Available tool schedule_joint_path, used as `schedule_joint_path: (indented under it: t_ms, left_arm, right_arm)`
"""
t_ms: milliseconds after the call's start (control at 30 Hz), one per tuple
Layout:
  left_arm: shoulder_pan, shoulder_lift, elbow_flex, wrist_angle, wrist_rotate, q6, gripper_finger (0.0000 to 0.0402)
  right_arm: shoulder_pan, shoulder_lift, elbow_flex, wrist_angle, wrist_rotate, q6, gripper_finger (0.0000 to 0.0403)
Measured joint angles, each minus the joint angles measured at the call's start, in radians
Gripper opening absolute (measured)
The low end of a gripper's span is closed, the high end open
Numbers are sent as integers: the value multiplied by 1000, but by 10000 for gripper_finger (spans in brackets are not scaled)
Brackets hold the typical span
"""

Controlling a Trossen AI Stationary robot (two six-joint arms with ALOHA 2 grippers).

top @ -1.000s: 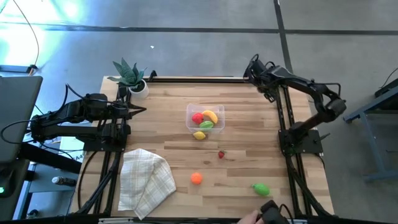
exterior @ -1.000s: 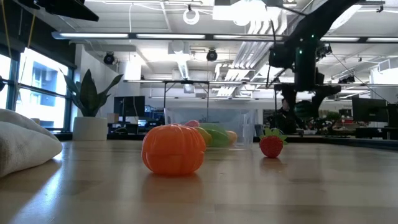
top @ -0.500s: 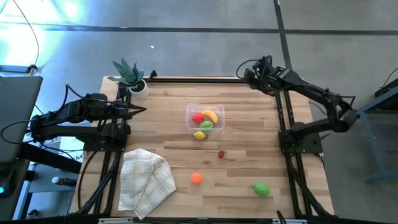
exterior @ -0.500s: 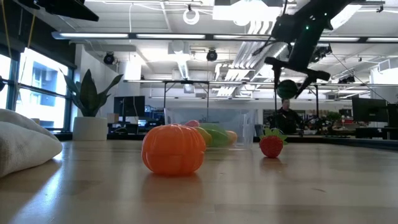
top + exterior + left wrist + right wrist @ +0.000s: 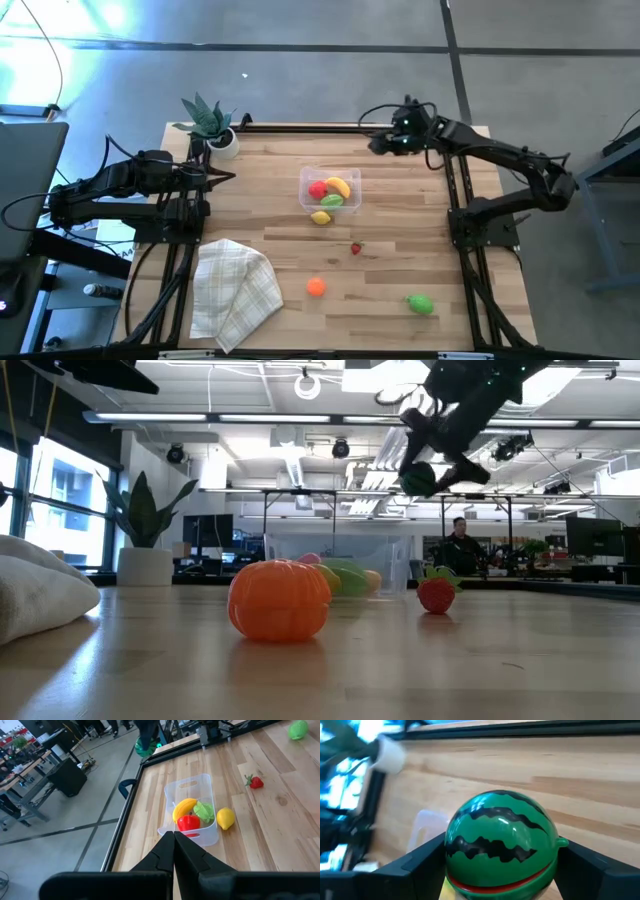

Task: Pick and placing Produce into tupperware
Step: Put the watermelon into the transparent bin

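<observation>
My right gripper (image 5: pixel 383 143) is shut on a small green striped watermelon (image 5: pixel 502 837) and hangs high over the table's far side, right of the tupperware; the watermelon (image 5: pixel 419 478) also shows in the low view. The clear tupperware (image 5: pixel 347 178) stands mid-table with a red, a yellow and a green piece inside. A yellow lemon (image 5: pixel 321 217) lies on the table against its near wall. A strawberry (image 5: pixel 355 248), an orange piece (image 5: pixel 316 287) and a green piece (image 5: pixel 420 304) rest on the table nearer. My left gripper (image 5: pixel 228 177) waits shut at the left edge. My right gripper pinches the watermelon between its two fingers (image 5: pixel 422 865), one on each opposite side (image 5: pixel 454 845). The fingers come slanting from the table's right. The watermelon is lifted clear, well above the table.
A potted plant (image 5: pixel 208 122) stands at the far left corner. A checked folded cloth (image 5: pixel 232 290) lies at the near left. Bare wood lies between the tupperware and the right arm's base (image 5: pixel 484 225).
My right gripper, holding the watermelon, has swung from the far right corner toward the table's left and the tupperware, rising slightly and turning. A person's hand at the near edge one second ago has gone from view.
</observation>
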Motion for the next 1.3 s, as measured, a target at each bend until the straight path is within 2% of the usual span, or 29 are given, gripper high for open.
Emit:
schedule_joint_path:
  t_ms: [133, 300, 500, 700, 967, 1167, 1300]
  left_arm:
    - [0, 0, 0, 0, 0, 0, 1]
    - [0, 0, 0, 0, 0, 0, 1]
    - [0, 0, 0, 0, 0, 0, 1]
    - [0, 0, 0, 0, 0, 0, 1]
    - [0, 0, 0, 0, 0, 0, 1]
    - [0, 0, 0, 0, 0, 0, 1]
    - [0, 0, 0, 0, 0, 0, 1]
  right_arm:
    - [65, 0, 0, 67, 0, -45, 291]
    - [128, 22, 0, 121, 25, -19, 291]
    - [187, 136, 77, 101, 24, -20, 291]
    - [253, 292, 256, -55, 33, -101, 291]
    - [340, 536, 478, -306, 98, -197, 291]
    - [380, 671, 580, -384, 165, -226, 291]
    - [384, 717, 593, -387, 187, -234, 291]
